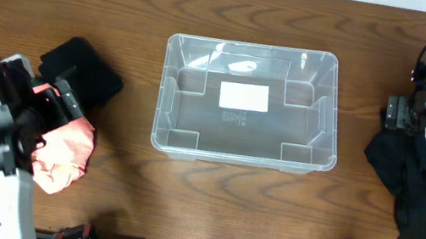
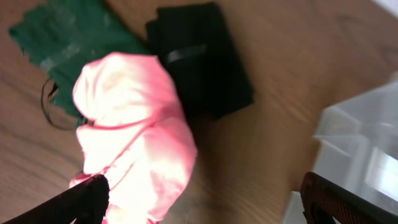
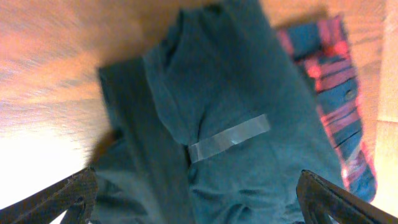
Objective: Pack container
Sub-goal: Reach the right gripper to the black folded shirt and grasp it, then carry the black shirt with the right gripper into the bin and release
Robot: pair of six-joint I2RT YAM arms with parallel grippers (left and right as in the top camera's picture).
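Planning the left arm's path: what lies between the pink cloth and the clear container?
Only bare table between the pink cloth and the container, as the overhead view shows; the black cloth sits off that line.

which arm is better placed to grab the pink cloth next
Left. The crumpled pink cloth lies directly below the open left fingers. The right fingers hang over a dark folded cloth on the far side of the clear plastic rectangular container.

Overhead top-down; wrists close (left shares container (image 2: 367, 149)).
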